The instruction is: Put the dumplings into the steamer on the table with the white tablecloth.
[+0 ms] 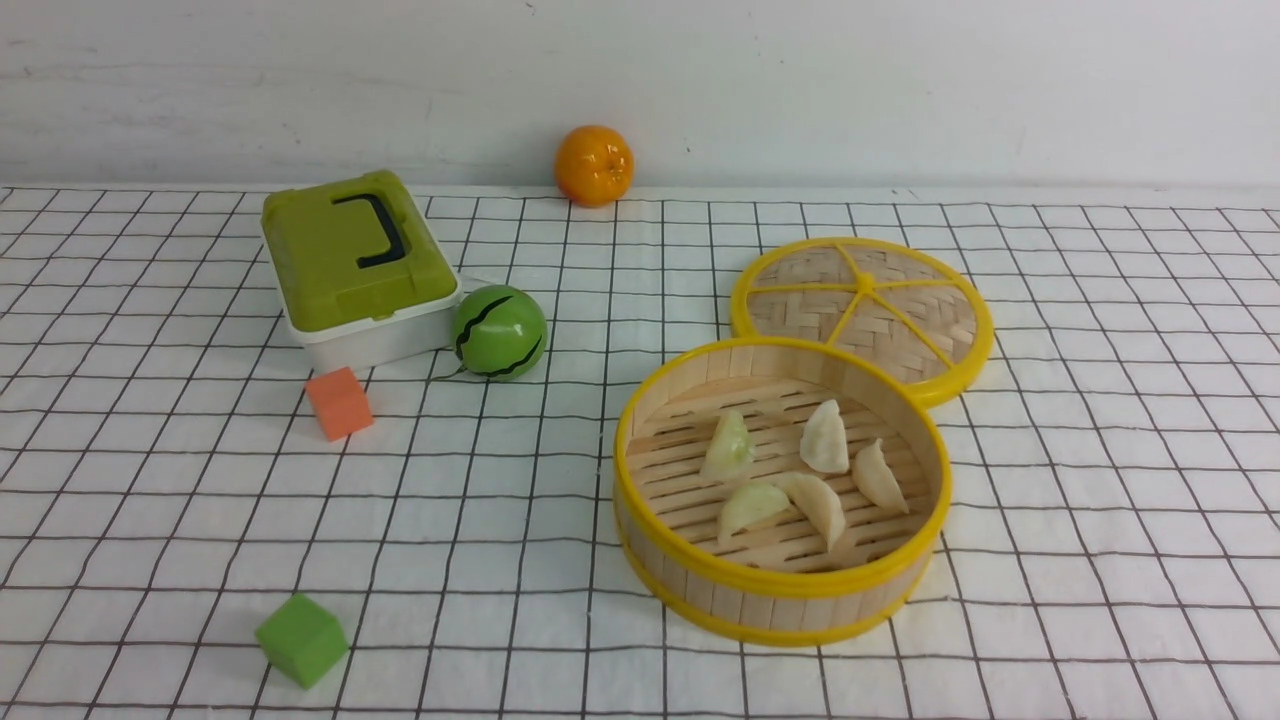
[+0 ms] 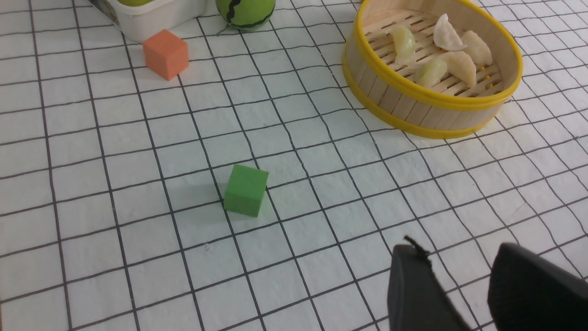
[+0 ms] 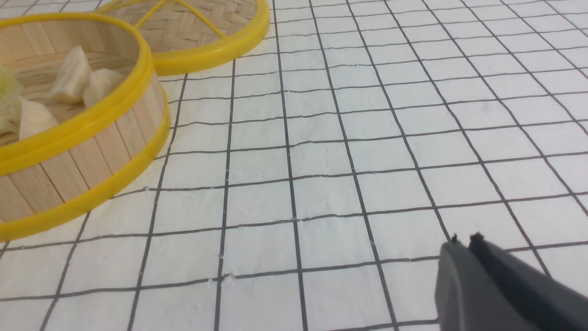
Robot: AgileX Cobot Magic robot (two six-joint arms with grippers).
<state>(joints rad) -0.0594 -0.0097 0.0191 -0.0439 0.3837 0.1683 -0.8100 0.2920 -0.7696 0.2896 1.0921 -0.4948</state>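
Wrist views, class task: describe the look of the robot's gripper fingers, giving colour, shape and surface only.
Only fingers show. The left gripper has two broad, matte black fingers with rounded tips. The right gripper has dark grey, smooth, wedge-shaped fingers. No cables or markings are visible.

Five dumplings [image 1: 805,470], small pale crescents with pleated edges, lie clustered on the slatted floor of the steamer [image 1: 660,545]. Two look faintly green, the others cream. The steamer is a round, uncovered bamboo basket with yellow rims, standing upright to the right of centre on the table [image 1: 150,520]. A white tablecloth [image 1: 1100,480] with thin dark grid lines, slightly wrinkled, covers the table.
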